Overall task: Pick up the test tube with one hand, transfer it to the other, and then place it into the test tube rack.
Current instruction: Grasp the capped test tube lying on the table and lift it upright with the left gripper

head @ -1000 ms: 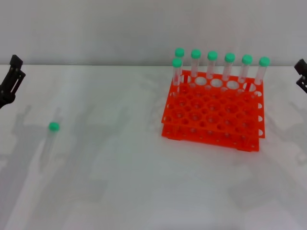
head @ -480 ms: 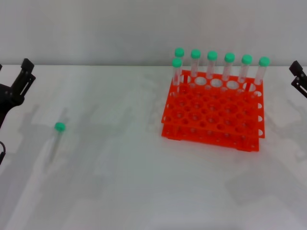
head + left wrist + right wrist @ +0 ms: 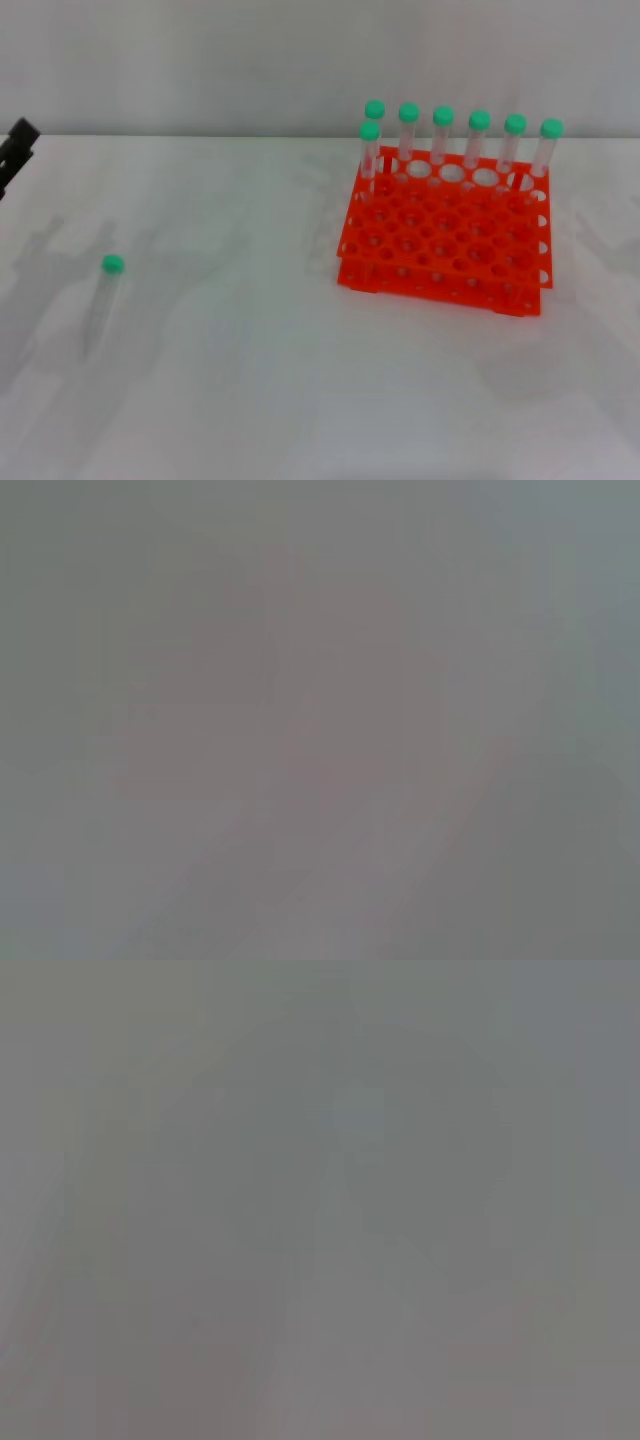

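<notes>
A test tube [image 3: 101,300] with a green cap lies alone on the white table at the left, cap toward the far side. The orange-red test tube rack [image 3: 445,240] stands at the right. It holds several upright green-capped tubes [image 3: 442,140] along its back rows. Only a black tip of my left gripper [image 3: 14,152] shows at the left edge of the head view, well behind and left of the lying tube. My right gripper is out of view. Both wrist views show only a featureless grey surface.
The white table [image 3: 250,380] runs from the grey back wall [image 3: 200,60] toward me. The rack's front rows of holes [image 3: 440,265] stand empty.
My left gripper has pulled back to the left edge of the view. My right gripper has left the view at the right. The lying tube's cap has shifted slightly left.
</notes>
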`<act>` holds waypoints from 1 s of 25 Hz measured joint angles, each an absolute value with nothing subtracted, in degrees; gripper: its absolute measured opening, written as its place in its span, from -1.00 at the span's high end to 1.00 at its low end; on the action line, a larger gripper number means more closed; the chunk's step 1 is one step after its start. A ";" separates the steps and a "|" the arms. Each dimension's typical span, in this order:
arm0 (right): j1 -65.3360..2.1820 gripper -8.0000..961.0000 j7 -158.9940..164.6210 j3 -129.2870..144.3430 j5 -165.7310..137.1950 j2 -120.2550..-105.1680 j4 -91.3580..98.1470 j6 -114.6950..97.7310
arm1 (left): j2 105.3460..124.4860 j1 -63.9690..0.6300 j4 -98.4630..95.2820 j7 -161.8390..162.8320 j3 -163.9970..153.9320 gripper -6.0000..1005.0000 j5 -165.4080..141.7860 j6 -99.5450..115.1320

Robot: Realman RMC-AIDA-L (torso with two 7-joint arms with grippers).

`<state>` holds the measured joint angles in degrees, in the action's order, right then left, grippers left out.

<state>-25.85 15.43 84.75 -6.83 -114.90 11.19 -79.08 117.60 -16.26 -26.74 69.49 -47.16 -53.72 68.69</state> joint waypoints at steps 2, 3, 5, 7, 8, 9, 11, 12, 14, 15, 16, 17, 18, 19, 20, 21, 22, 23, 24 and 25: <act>-25.97 -0.82 15.15 84.05 -6.86 -114.86 11.22 -78.26 | 117.04 -14.88 -32.54 79.45 -46.97 -0.78 -60.41 65.45; -25.99 -0.82 14.77 83.79 -6.87 -114.83 11.24 -77.90 | 116.68 -14.50 -35.09 83.72 -46.89 -0.78 -63.31 64.33; -26.01 -0.82 12.19 83.45 -6.87 -114.90 11.26 -76.40 | 115.64 -14.43 -38.68 92.47 -46.82 -0.78 -69.23 63.33; -26.05 -0.82 11.01 83.44 -6.87 -115.00 11.25 -75.78 | 114.45 -14.83 -40.84 99.00 -46.79 -0.78 -74.32 63.04; -26.11 -0.82 10.23 83.44 -6.87 -115.04 11.25 -75.40 | 113.53 -15.22 -42.10 104.38 -46.79 -0.78 -78.17 62.92; -26.18 -0.82 9.59 83.43 -6.87 -115.10 11.25 -75.11 | 112.92 -15.55 -42.85 107.56 -46.77 -0.77 -80.33 62.92; -26.26 -0.82 8.93 83.42 -6.87 -115.15 11.26 -74.91 | 111.44 -16.61 -44.76 116.04 -46.77 -0.77 -86.63 63.01; -26.28 -0.82 8.90 83.41 -6.87 -115.15 11.26 -74.91 | 110.81 -17.09 -45.72 119.38 -46.77 -0.77 -89.31 63.14; -26.48 -0.82 8.88 83.40 -6.86 -115.14 11.25 -74.93 | 109.40 -18.18 -48.41 127.64 -46.75 -0.77 -96.30 63.68; -26.64 -0.82 8.89 83.40 -6.86 -115.14 11.26 -75.00 | 108.73 -18.76 -49.90 131.71 -46.76 -0.77 -100.16 64.26; -26.84 -0.82 8.90 83.40 -6.86 -115.14 11.26 -75.07 | 107.98 -19.42 -51.27 135.64 -46.75 -0.77 -104.05 65.07; -26.98 -0.82 8.90 83.40 -6.86 -115.15 11.26 -75.15 | 107.33 -20.07 -52.39 138.93 -46.73 -0.77 -107.42 66.09; -27.10 -0.82 8.90 83.40 -6.86 -115.19 11.26 -75.25 | 106.34 -21.15 -53.13 142.64 -46.50 -0.77 -111.28 67.84; -27.18 -0.82 8.88 83.40 -6.85 -115.22 11.25 -75.33 | 105.63 -21.99 -53.56 145.14 -46.19 -0.77 -113.96 69.24; -27.22 -0.82 8.83 83.40 -6.85 -115.26 11.26 -75.39 | 104.88 -23.11 -53.58 147.13 -45.55 -0.77 -116.34 70.94; -27.23 -0.82 8.81 83.41 -6.85 -115.27 11.25 -75.39 | 104.08 -24.53 -53.57 148.68 -44.49 -0.77 -119.10 72.86; -27.25 -0.82 8.78 83.38 -6.82 -115.28 11.25 -75.30 | 103.43 -26.01 -53.46 149.76 -43.32 -0.77 -121.56 75.05; -27.29 -0.82 8.81 83.23 -6.68 -115.28 11.25 -75.05 | 102.93 -27.40 -53.36 150.52 -41.92 -0.77 -124.40 77.30; -27.33 -0.82 8.96 83.05 -6.44 -115.28 11.25 -74.67 | 102.45 -28.82 -53.32 151.18 -40.64 -0.77 -127.02 79.32; -27.40 -0.82 9.10 82.89 -6.21 -115.28 11.25 -74.32 | 102.21 -29.93 -53.27 151.63 -39.81 -0.77 -129.34 80.94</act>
<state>-27.40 9.10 82.89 -6.22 -115.28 11.25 -74.32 102.21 -29.93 -53.27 151.63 -39.81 -129.34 80.94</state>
